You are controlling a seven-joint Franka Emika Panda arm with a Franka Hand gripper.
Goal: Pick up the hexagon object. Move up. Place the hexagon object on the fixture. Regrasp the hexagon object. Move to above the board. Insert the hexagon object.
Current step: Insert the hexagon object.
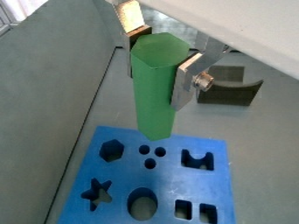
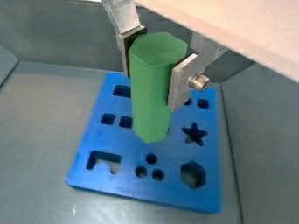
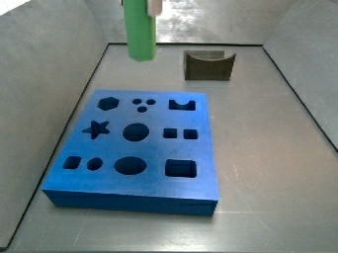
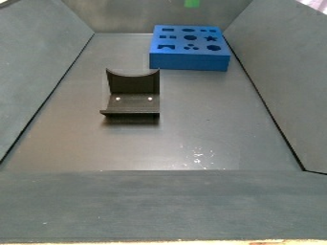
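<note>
The bright green hexagonal prism bar [image 1: 156, 83] hangs upright, long axis vertical, lower end pointing down at the large flat blue board with dark cut-out holes [image 1: 128, 203]. The gripper [image 2: 156, 61] reaches down from above, its flat silver fingers [image 2: 184, 77] pinching the bar's upper part. In a side view the bar [image 3: 137, 29] hovers clear above the board [image 3: 132, 188]; the small dark olive-brown notched fixture [image 3: 209, 65] stands beyond the board, apart from it.
</note>
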